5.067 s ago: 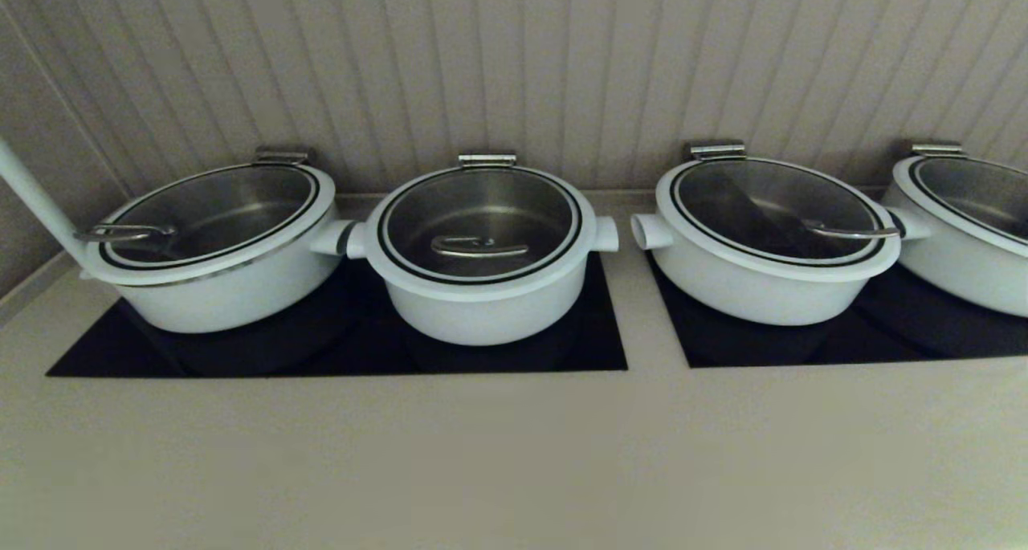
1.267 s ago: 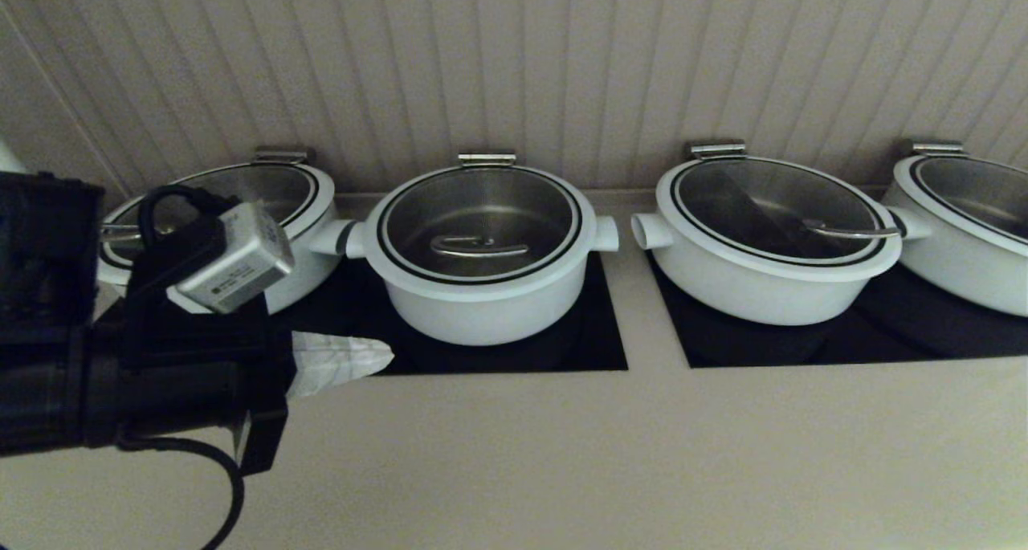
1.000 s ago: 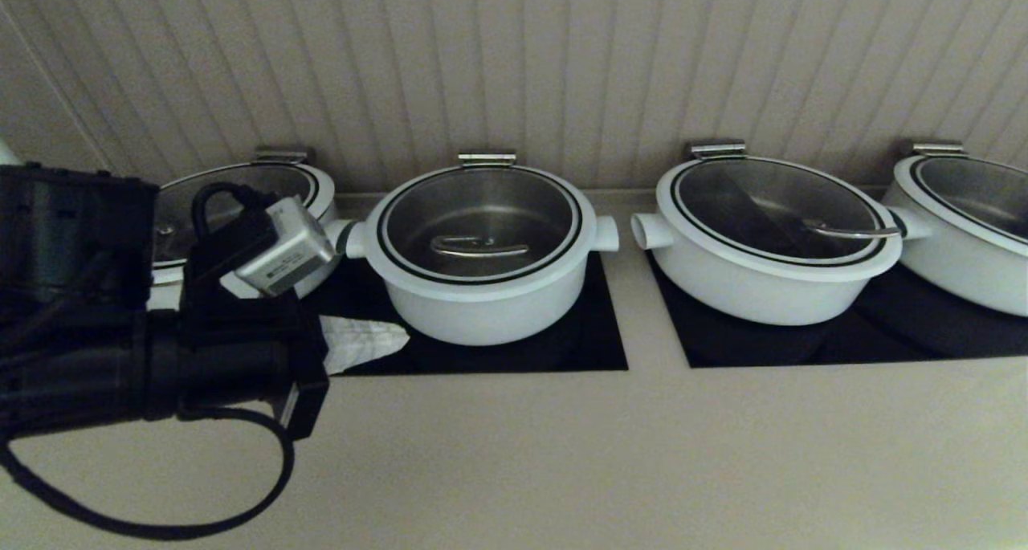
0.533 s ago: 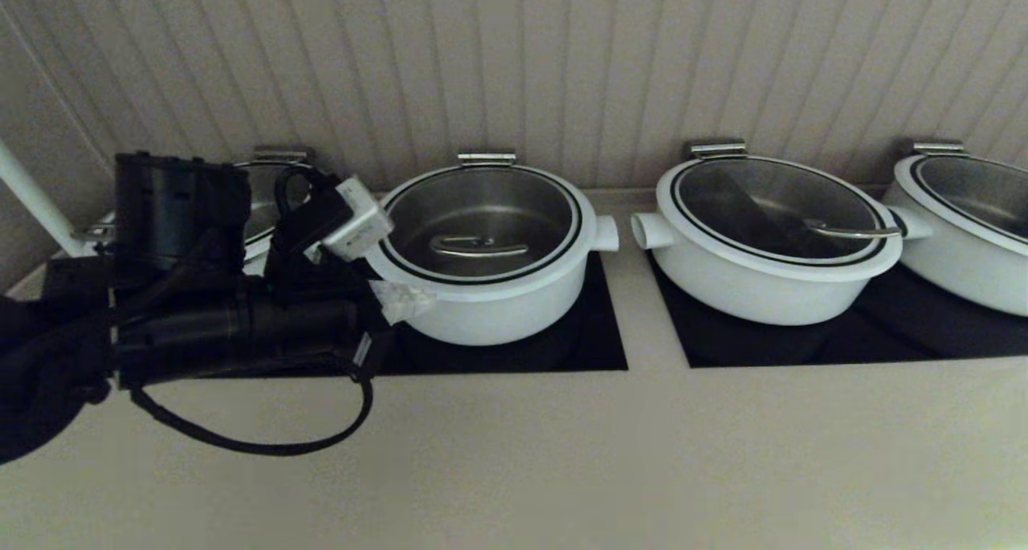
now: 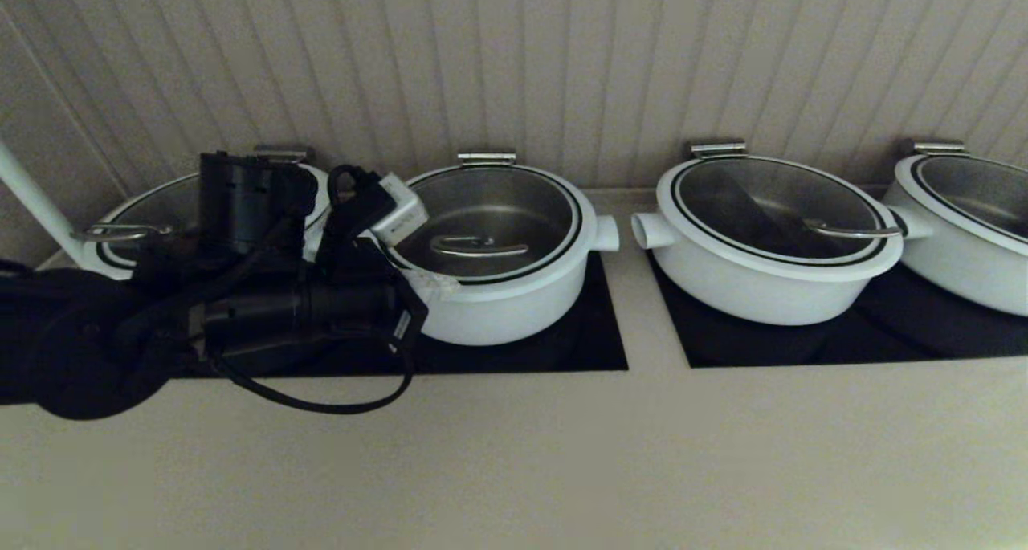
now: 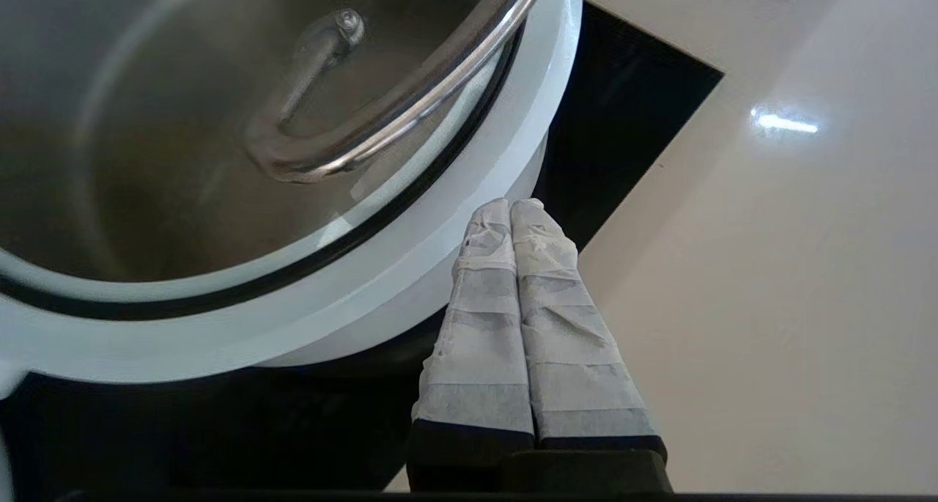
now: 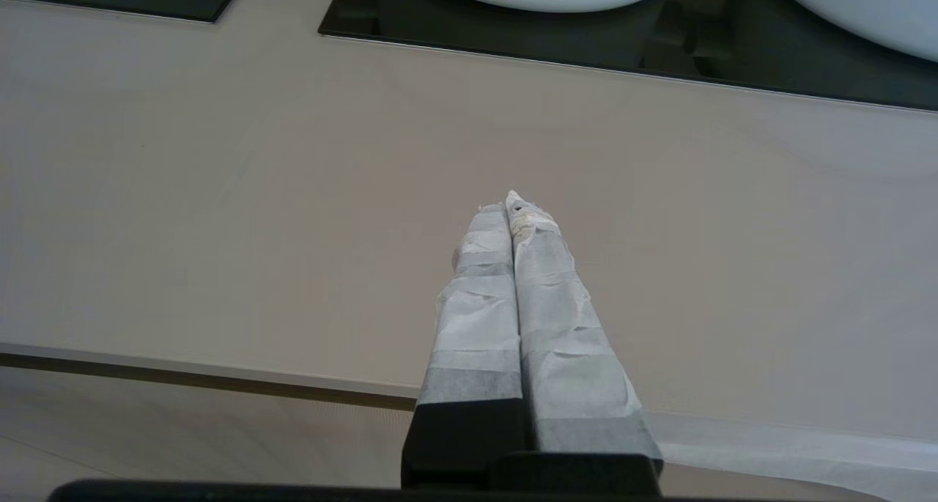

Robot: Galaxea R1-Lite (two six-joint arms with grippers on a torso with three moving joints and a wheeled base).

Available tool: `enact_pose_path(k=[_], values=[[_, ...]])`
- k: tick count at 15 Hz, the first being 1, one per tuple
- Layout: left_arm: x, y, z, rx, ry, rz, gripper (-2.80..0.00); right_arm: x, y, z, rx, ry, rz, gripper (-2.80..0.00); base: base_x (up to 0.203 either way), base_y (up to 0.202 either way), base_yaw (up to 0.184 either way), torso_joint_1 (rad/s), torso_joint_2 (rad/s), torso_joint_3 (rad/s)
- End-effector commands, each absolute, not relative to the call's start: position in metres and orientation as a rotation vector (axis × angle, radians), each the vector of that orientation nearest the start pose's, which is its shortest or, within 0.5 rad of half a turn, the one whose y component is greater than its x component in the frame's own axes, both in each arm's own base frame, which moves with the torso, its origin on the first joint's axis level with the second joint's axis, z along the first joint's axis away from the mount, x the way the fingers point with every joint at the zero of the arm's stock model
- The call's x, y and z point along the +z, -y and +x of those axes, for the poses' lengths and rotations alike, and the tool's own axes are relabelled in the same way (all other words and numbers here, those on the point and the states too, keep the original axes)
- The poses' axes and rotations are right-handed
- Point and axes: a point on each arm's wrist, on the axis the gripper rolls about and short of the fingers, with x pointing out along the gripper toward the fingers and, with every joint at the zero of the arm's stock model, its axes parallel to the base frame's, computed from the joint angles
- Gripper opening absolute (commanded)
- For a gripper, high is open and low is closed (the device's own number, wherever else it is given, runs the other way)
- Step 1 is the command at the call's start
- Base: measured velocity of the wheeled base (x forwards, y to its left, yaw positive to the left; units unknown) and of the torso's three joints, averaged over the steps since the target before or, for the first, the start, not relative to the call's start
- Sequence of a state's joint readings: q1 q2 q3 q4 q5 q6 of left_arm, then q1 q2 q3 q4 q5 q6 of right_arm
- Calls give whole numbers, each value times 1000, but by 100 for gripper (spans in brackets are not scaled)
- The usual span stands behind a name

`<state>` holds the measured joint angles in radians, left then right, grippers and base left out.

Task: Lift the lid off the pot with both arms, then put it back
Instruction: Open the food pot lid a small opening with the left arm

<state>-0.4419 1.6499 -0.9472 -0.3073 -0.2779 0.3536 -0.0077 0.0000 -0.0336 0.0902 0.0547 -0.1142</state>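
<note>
The pot (image 5: 502, 309) is round, white and deep, with two stubby side handles, second from the left on a black hob. The lid (image 5: 482, 281) lies shut on it, glass with a broad white rim, a black ring and a curved steel handle (image 5: 479, 247) at its centre. My left gripper (image 5: 440, 285) is shut and empty, its tips at the lid's front-left rim. The left wrist view shows my left gripper (image 6: 511, 207) against the lid's white rim (image 6: 410, 249), with the handle (image 6: 344, 135) beyond. My right gripper (image 7: 511, 203) is shut and empty over the bare counter, out of the head view.
A wide white pan (image 5: 136, 241) sits behind my left arm. Two more wide pans (image 5: 767, 285) (image 5: 964, 237) stand on the right hob (image 5: 867, 341). A ribbed wall runs behind. The beige counter (image 5: 562, 454) stretches to the front edge (image 7: 183, 374).
My left arm came in from the left and moved right and forward until its shut gripper reached the lid's front-left rim. The pot and lid have not moved.
</note>
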Motion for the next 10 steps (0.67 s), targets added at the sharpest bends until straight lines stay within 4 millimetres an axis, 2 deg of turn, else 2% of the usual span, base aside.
enact_pose_path(k=[1, 10], values=[[200, 137, 275, -777, -285, 367, -280, 76, -1, -26, 51, -53, -115, -280, 0, 0, 0, 0, 0, 0], [200, 146, 295, -760, -218, 333, -280, 76, -1, -26, 51, -54, -115, -280, 0, 0, 0, 0, 0, 0]])
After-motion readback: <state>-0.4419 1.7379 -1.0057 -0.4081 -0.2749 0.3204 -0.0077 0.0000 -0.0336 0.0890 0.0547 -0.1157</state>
